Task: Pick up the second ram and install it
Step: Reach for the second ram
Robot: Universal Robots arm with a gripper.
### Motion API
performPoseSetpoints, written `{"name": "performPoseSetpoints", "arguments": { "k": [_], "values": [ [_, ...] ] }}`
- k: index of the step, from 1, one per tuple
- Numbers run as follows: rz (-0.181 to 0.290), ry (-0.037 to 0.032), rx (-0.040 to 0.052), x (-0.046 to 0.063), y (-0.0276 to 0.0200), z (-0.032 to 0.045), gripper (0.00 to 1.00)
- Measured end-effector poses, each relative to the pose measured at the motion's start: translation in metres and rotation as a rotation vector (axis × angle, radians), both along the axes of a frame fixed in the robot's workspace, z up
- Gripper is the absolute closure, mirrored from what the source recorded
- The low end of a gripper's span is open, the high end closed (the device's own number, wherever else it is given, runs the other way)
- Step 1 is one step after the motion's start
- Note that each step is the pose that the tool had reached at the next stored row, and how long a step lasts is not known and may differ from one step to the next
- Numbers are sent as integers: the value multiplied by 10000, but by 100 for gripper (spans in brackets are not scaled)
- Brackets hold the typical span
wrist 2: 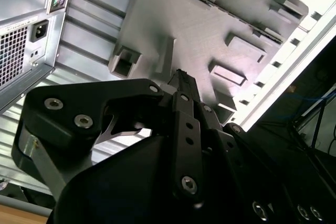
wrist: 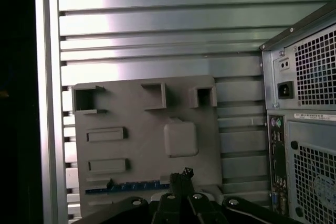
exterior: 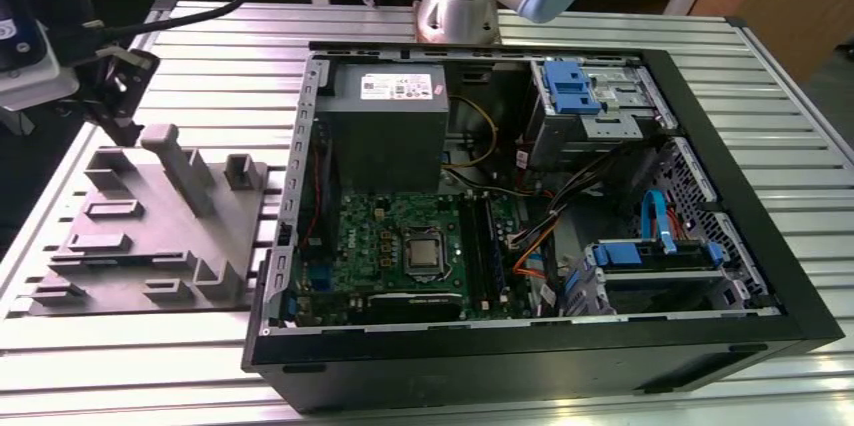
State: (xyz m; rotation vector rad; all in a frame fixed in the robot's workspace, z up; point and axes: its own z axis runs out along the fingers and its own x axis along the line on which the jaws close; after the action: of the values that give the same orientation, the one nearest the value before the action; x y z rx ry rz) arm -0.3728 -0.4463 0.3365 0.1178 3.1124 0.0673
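Hovering above the grey moulded plastic fixture plate (exterior: 134, 246) on the slatted aluminium table (exterior: 227, 56), the black two-finger gripper (exterior: 127, 126) has its fingers drawn together on nothing, as seen in the first wrist view (wrist: 182, 174). There the second ram (wrist: 126, 186), a thin blue-green circuit-board stick, lies in a long slot along one edge of the plate, below the fingertips. The exterior view looks into the open black computer case (exterior: 534, 351), which holds a green motherboard (exterior: 387, 231), a grey power-supply box (exterior: 387, 116) and orange and blue cables (exterior: 534, 246); both wrist views see the case's perforated rear panel (wrist: 310, 77).
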Motion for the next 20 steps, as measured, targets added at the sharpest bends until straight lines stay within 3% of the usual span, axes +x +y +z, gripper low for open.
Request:
{"name": "performPoseSetpoints", "arguments": {
  "k": [8,20],
  "values": [
    [-2,0,-1,-92,-88,-87,90],
    [-1,0,0,-301,-153,-263,90]
  ]
}}
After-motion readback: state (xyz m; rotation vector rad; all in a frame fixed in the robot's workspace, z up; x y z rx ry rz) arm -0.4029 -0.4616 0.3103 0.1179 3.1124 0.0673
